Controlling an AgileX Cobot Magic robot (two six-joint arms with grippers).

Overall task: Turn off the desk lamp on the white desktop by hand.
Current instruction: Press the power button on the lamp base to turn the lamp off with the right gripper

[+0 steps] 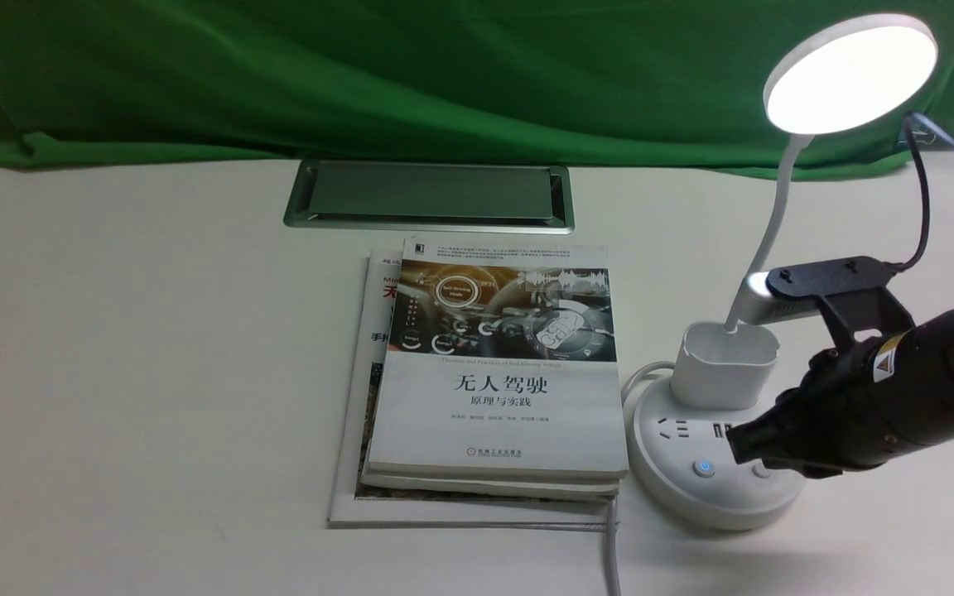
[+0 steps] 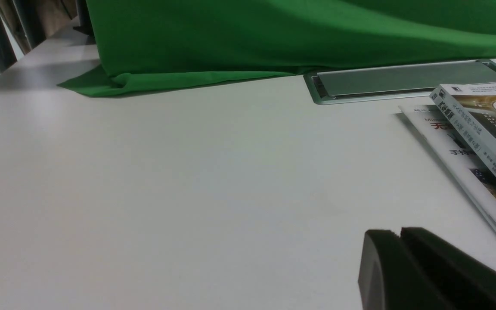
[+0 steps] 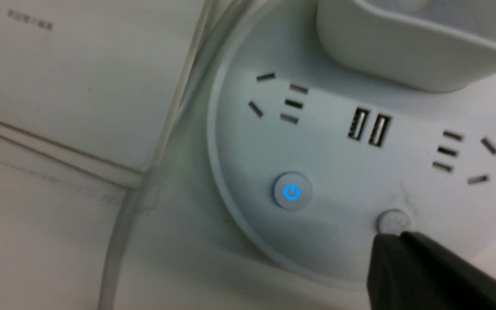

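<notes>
The white desk lamp (image 1: 721, 364) stands at the right of the white desktop (image 1: 154, 372), and its round disc head (image 1: 850, 73) is lit. Its round base (image 3: 330, 163) has sockets, a button glowing blue (image 3: 292, 191) and a plain white button (image 3: 393, 221). My right gripper (image 1: 742, 443), the black hand, is shut and empty; its tip (image 3: 392, 241) sits at the edge of the plain button. I cannot tell whether it touches it. My left gripper (image 2: 396, 234) is shut and empty, low over bare desktop, away from the lamp.
Two stacked books (image 1: 498, 372) lie just left of the lamp base. A white cable (image 1: 612, 546) runs from the base toward the front edge. A silver metal hatch (image 1: 430, 194) is set in the desk behind the books. Green cloth (image 1: 361, 74) covers the back.
</notes>
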